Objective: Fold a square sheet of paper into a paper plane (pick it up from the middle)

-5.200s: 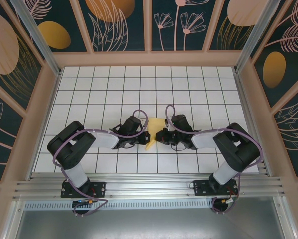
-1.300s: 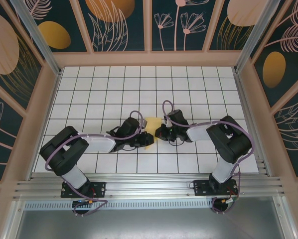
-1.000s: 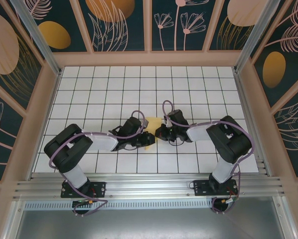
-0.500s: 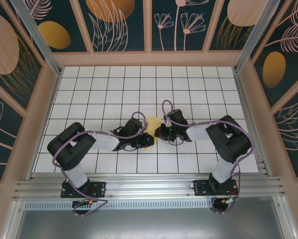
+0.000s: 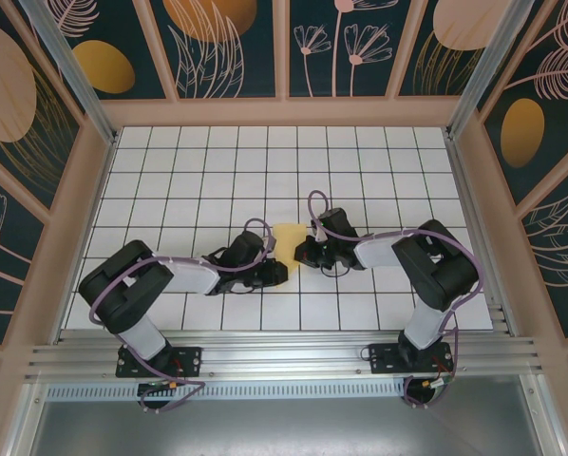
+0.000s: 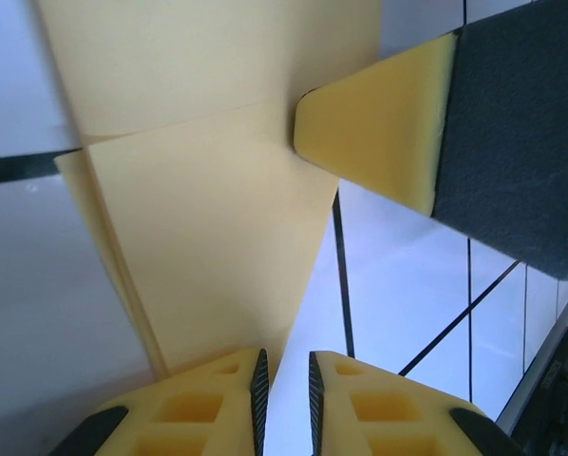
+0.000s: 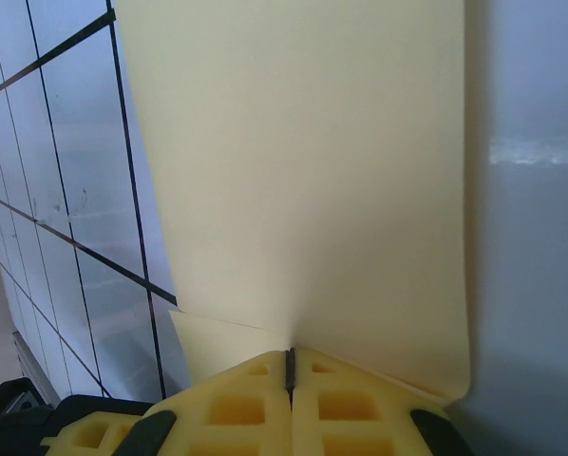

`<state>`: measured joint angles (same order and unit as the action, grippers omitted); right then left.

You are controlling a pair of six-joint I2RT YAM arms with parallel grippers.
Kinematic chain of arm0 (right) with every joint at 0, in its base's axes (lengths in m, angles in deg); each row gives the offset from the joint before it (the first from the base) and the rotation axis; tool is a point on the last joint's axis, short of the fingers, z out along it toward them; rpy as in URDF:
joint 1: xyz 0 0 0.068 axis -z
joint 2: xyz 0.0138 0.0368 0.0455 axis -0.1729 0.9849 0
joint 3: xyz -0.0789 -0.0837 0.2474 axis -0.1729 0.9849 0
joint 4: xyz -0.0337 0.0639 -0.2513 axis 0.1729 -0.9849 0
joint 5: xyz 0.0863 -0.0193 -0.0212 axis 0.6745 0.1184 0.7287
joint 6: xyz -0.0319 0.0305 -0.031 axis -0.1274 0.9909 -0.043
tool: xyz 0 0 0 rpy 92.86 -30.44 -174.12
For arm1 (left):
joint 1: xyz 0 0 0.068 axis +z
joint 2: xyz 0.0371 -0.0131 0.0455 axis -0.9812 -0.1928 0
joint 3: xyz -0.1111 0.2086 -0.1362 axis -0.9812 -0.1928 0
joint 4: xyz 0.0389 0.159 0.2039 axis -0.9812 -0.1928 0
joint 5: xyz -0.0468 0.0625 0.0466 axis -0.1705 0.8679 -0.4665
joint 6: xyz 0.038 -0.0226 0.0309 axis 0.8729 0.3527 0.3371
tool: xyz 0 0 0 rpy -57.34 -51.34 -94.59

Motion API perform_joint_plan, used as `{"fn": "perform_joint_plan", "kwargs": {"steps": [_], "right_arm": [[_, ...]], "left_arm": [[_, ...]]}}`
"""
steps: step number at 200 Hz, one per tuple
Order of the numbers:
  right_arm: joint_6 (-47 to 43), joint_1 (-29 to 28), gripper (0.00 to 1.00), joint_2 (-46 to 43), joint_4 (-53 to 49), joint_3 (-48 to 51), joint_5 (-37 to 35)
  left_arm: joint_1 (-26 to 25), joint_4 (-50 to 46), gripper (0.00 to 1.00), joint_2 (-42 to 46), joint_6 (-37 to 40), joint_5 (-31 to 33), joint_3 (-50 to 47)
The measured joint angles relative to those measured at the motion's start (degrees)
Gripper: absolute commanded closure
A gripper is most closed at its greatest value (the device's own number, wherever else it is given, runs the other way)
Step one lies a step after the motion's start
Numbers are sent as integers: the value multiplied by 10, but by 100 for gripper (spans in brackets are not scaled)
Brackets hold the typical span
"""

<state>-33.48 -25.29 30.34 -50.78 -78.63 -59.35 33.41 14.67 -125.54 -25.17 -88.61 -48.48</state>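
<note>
One paper (image 5: 286,235), pale yellow and already folded, lies on the tabletop (image 5: 198,171) a little nearer than its middle, between the two claws. In the left wrist view the paper (image 6: 217,237) shows at least two layers: an upper flap, and a lower panel that narrows toward the near side, with thin stacked edges along its left side. In the right wrist view the paper (image 7: 303,171) is one broad plain face with a second, smaller layer poking out at the lower left, and its right edge curls slightly near the bottom.

The right claw (image 5: 299,253) sits just right of the paper, clenched, its two pads (image 7: 236,408) pressed together along a single dark seam. Its tips meet the paper's right edge; I cannot tell whether a fold is nipped between them. From the left wrist, one of its fingers (image 6: 379,123) touches the paper where the flap and lower panel meet.

The left claw (image 5: 276,274) is at the paper's near-left corner. Its jaws stand a thin slit apart, released, with tabletop showing through the slit, and the paper's narrow end runs up to the left pad (image 6: 208,408).

Two arms (image 5: 170,271) reach inward from the near edge, one from each side.
</note>
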Motion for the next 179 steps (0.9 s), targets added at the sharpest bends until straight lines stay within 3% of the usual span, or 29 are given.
{"fn": "perform_joint_plan", "kwargs": {"steps": [46,92,179], "right_arm": [[0,0,96,0,0,0,0],[0,0,96,0,0,0,0],[0,0,96,0,0,0,0]], "left_arm": [[-3,-69,71,45,4,23,-3],[-3,-81,69,77,3,6,28],[-19,-87,73,-7,4,-10,64]]}}
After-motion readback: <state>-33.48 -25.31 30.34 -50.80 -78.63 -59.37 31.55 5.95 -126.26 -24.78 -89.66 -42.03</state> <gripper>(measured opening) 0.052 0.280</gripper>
